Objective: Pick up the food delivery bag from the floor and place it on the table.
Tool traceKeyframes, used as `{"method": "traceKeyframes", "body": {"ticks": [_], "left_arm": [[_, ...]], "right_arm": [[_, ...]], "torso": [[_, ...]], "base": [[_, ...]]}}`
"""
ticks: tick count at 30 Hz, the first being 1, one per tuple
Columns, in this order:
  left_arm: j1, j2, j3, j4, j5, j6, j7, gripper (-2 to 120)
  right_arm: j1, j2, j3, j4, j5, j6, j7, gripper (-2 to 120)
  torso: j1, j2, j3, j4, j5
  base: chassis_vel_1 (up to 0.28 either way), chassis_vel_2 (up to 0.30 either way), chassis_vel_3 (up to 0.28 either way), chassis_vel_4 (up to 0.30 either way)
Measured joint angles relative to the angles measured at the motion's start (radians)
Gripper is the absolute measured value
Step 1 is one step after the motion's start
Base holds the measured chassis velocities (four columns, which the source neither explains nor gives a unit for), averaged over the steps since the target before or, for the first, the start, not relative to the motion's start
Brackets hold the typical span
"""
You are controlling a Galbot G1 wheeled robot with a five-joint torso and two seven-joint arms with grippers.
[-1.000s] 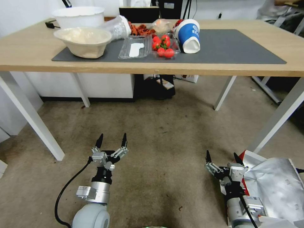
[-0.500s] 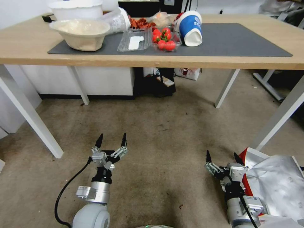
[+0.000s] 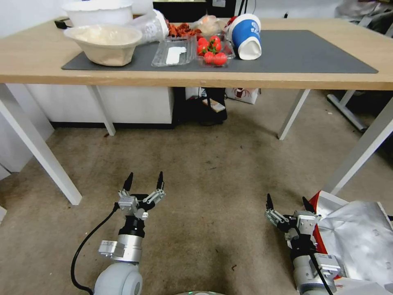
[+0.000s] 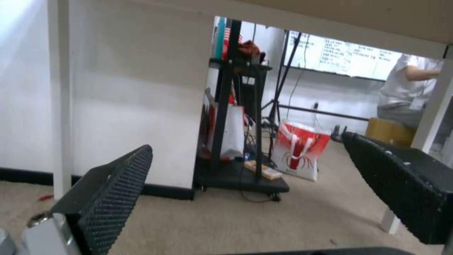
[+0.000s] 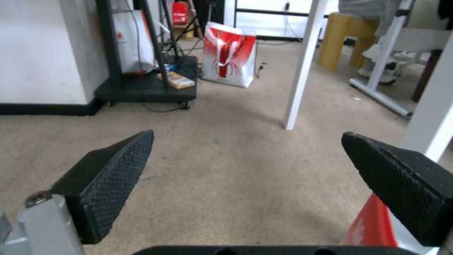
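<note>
The food delivery bag point(image 3: 360, 241) lies on the floor point(image 3: 204, 172) at the robot's lower right in the head view, with its crinkled silver foil lining facing up and red edging visible along the side nearest the right arm. The right pincer point(image 3: 287, 201) sits low over the carpet just beside the bag's near corner, its two black fingertips spread wide and holding nothing. In the right wrist view, the textured pads point(image 5: 113, 177) stand well apart, and a strip of the bag's red edging point(image 5: 373, 226) shows next to the outer finger. The left pincer point(image 3: 144, 181) hangs over bare carpet, well apart from the bag, also spread wide and empty; the left wrist view shows its pads point(image 4: 118, 191) far apart, pointing under the tabletop toward a black cart. The tabletop point(image 3: 32, 57) is ahead of the robot, light wood on white angled legs, and carries a dark grey mat point(image 3: 311, 53). On the left part of the mat stand a pale bowl point(image 3: 104, 43), a clear tray of red tomatoes point(image 3: 212, 51) and a tipped blue-and-white paper cup point(image 3: 245, 37).
</note>
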Motion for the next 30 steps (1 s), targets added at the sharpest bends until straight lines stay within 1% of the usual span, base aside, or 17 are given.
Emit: {"method": "traceKeyframes", "body": {"ticks": [5,8,9,10,11,12,13,15,16,19,20,22,23,24,27,29,30], "left_arm": [[-0.004,-0.006,0.001,-0.004,0.026,-0.002,0.003,100],[-0.005,-0.011,0.004,-0.009,0.049,-0.016,0.005,100],[-0.005,-0.011,0.004,-0.009,0.049,-0.016,0.005,100],[-0.005,-0.011,0.005,-0.01,0.054,-0.019,0.005,100],[-0.005,-0.011,0.007,-0.013,0.068,-0.028,0.005,100],[-0.005,-0.011,0.008,-0.014,0.072,-0.03,0.005,100],[-0.005,-0.011,0.008,-0.014,0.072,-0.03,0.005,100],[-0.004,-0.012,0.013,-0.018,0.08,-0.035,0.004,100],[-0.004,-0.012,0.013,-0.018,0.08,-0.035,0.004,100],[-0.001,-0.011,0.015,-0.02,0.088,-0.044,0.0,100],[-0.001,-0.011,0.015,-0.02,0.088,-0.044,0.0,100],[0.0,-0.013,0.014,-0.02,0.093,-0.051,-0.001,100],[0.001,-0.014,0.014,-0.02,0.094,-0.053,-0.002,100],[0.001,-0.014,0.014,-0.02,0.094,-0.053,-0.002,100],[0.001,-0.012,0.012,-0.02,0.096,-0.056,-0.004,100],[0.001,-0.011,0.011,-0.02,0.096,-0.056,-0.004,100],[0.0,-0.008,0.009,-0.02,0.096,-0.058,-0.005,100]], "right_arm": [[-0.006,-0.03,0.012,0.038,0.011,-0.057,0.031,100],[-0.019,-0.072,0.028,0.101,0.036,-0.153,0.075,100],[-0.019,-0.072,0.028,0.101,0.036,-0.153,0.075,100],[-0.024,-0.087,0.03,0.119,0.041,-0.178,0.097,100],[-0.038,-0.132,0.038,0.167,0.063,-0.251,0.162,100],[-0.045,-0.153,0.046,0.185,0.077,-0.282,0.186,100],[-0.045,-0.153,0.046,0.185,0.077,-0.282,0.186,100],[-0.073,-0.231,0.111,0.237,0.145,-0.374,0.246,100],[-0.073,-0.231,0.111,0.237,0.145,-0.374,0.246,100],[-0.11,-0.331,0.283,0.261,0.279,-0.475,0.285,100],[-0.11,-0.331,0.283,0.261,0.279,-0.475,0.285,100],[-0.14,-0.378,0.363,0.262,0.343,-0.506,0.297,100],[-0.149,-0.39,0.381,0.262,0.355,-0.513,0.302,100],[-0.149,-0.39,0.381,0.262,0.355,-0.513,0.302,100],[-0.178,-0.42,0.442,0.235,0.391,-0.565,0.328,100],[-0.184,-0.423,0.456,0.228,0.404,-0.574,0.329,100],[-0.194,-0.429,0.483,0.207,0.422,-0.584,0.33,100]], "torso": [[0.0,0.001,0.0,-0.0001,0.0],[0.0,0.002,0.0,0.0001,-0.0001],[0.0,0.002,0.0,0.0001,-0.0001],[0.0,0.002,0.0,0.0,0.0001],[0.0,0.003,0.0,0.0,0.0],[0.001,0.003,0.0,0.0001,0.0001],[0.001,0.003,0.0,0.0001,0.0001],[0.001,0.004,0.0,0.0001,0.0],[0.001,0.004,0.0,0.0001,0.0],[0.001,0.004,0.0,0.0,0.0004],[0.001,0.004,0.0,0.0,0.0004],[0.001,0.005,0.0,-0.0001,0.0],[0.001,0.005,0.0,0.0,0.0001],[0.001,0.005,0.0,0.0,0.0001],[0.001,0.005,0.0,0.0001,0.0003],[0.001,0.005,0.0,-0.0001,0.0002],[0.001,0.005,0.0,-0.0001,0.0]], "base": [[0.0,0.0,0.0,0.0],[0.0,0.0,0.0,0.0],[0.0,0.0,0.0,0.0],[0.0,0.0,0.0,0.0],[0.0,0.0,0.0,0.0],[0.0,0.0,0.0,0.0],[0.0,0.0,0.0,0.0],[0.0,0.0,0.0,0.0],[0.0,0.0,0.0,0.0],[0.0,0.0,0.0,0.0],[0.0,0.0,0.0,0.0],[0.0,0.0,0.0,0.0],[0.0,0.0,0.0,0.0],[0.0,0.0,0.0,0.0],[0.0,0.0,0.0,0.0],[0.0,0.0,0.0,0.0],[0.0,0.0,0.0,0.0]]}}
